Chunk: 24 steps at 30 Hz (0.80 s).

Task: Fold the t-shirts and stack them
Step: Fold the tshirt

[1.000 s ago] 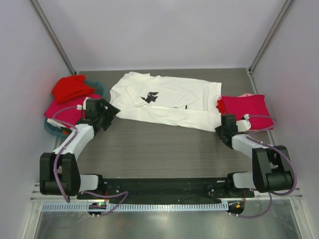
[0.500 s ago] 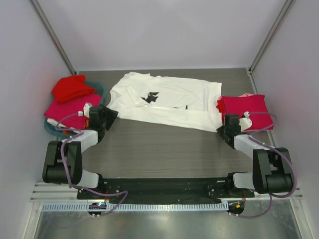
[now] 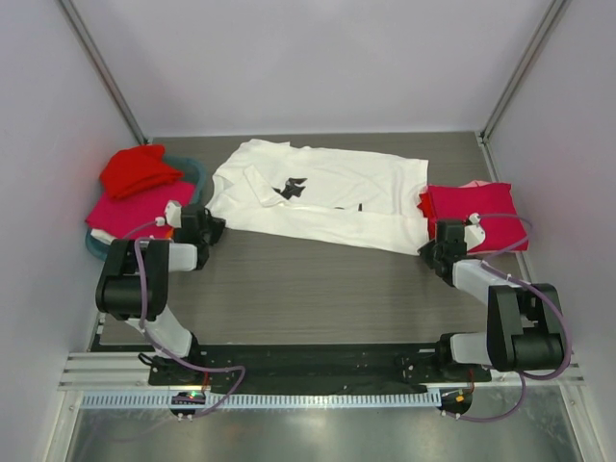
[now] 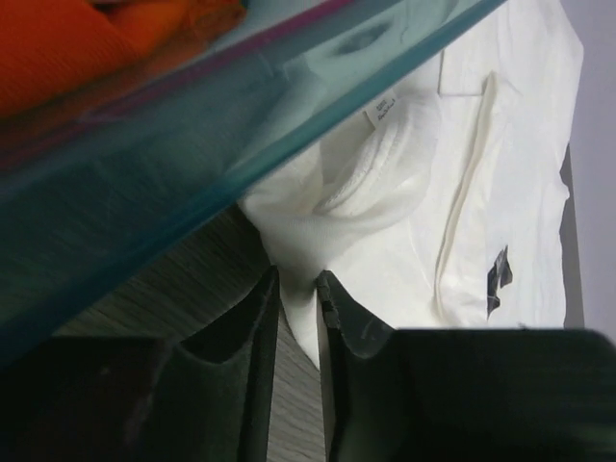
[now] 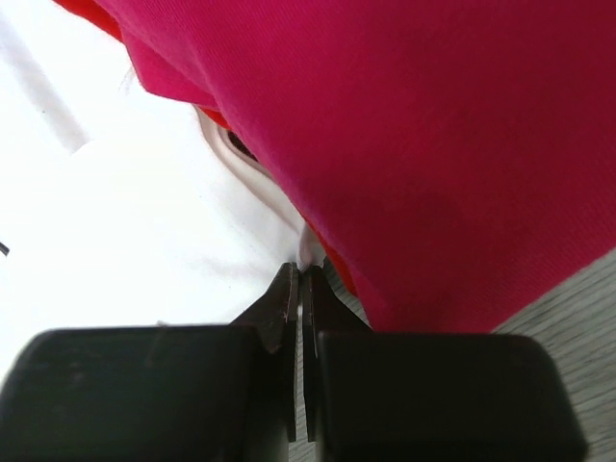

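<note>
A white t-shirt (image 3: 327, 197) with a black print lies spread across the back middle of the table. My left gripper (image 3: 210, 229) sits at its near left corner. In the left wrist view the left gripper (image 4: 298, 279) has its jaws a narrow gap apart, with the white t-shirt's (image 4: 414, 192) pointed corner lying between them. My right gripper (image 3: 430, 252) is at the shirt's near right corner. The right wrist view has that gripper (image 5: 300, 269) shut, a bit of the white t-shirt (image 5: 115, 192) pinched at its tips. A folded magenta t-shirt (image 3: 474, 214) lies right beside it.
A teal basket (image 3: 195, 173) at the left holds a red t-shirt (image 3: 140, 168) and a magenta one (image 3: 125, 207). Its teal wall (image 4: 144, 192) looms close over the left fingers. The folded magenta t-shirt (image 5: 433, 125) lies beside the right fingers, a red layer under it. Side walls enclose the table.
The left gripper's jaws have narrowed around the white shirt's corner while the left arm folded back toward the basket. The right gripper stays shut at the other corner.
</note>
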Each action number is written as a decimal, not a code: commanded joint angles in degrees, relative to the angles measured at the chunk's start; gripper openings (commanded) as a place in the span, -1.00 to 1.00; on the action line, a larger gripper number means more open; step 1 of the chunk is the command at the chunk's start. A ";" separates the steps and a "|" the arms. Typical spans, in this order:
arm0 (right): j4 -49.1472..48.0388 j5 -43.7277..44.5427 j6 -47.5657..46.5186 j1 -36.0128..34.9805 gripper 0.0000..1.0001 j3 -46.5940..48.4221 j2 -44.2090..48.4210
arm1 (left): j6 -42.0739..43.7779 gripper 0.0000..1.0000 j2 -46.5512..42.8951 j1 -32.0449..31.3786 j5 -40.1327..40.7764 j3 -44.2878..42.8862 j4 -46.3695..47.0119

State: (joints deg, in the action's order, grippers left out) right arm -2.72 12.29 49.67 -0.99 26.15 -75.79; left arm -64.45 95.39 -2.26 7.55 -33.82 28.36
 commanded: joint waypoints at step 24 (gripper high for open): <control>15.63 -3.41 -1.42 0.20 -0.98 9.36 1.35 | -1.65 -0.99 -24.45 0.33 11.89 0.49 -38.55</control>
State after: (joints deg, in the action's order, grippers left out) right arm 7.86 8.58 49.32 -0.99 35.38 -75.22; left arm -65.21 72.44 -2.48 18.55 -38.04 -3.66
